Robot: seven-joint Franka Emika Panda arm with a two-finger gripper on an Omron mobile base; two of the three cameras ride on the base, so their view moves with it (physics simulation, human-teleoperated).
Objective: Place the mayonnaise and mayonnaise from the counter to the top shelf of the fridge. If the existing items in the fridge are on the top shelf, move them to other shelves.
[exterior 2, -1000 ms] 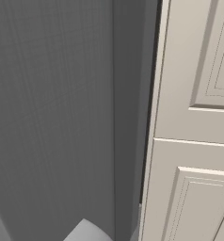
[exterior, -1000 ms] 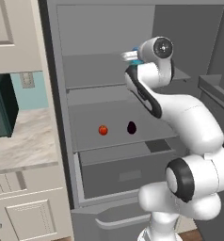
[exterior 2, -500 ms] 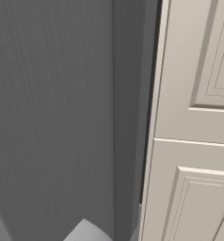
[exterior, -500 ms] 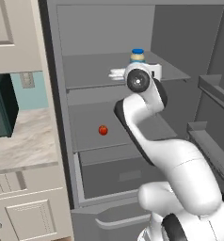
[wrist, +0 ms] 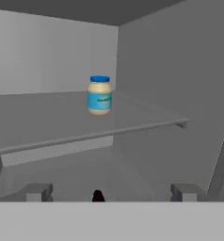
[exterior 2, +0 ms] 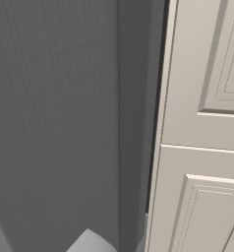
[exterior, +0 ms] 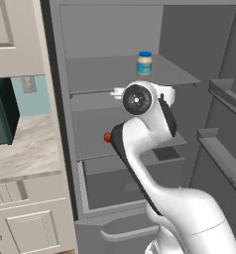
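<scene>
The gripper [wrist: 110, 193] is sitting at the bottom edge of the hand view with its 2 fingertips [wrist: 36, 192] spread wide apart and nothing between them — it is open and empty. Between the tips, low in the frame, a small dark purple fruit [wrist: 98, 196] is peeking up.

Above, at the upper middle of the hand view, 1 mayonnaise jar [wrist: 100, 95] is standing upright on the top shelf [wrist: 52, 123], blue lid up, well apart from the gripper.

In the left base view the arm is rising from the lower right and its wrist is blocking the centre of the fridge [exterior: 199, 59]; the same jar [exterior: 144, 63] is showing at the upper middle, on the shelf [exterior: 97, 74]. A small red-orange fruit [exterior: 107, 137] is showing just left of the arm — on a lower shelf. The counter [exterior: 21, 154] is lying at the left edge.
</scene>
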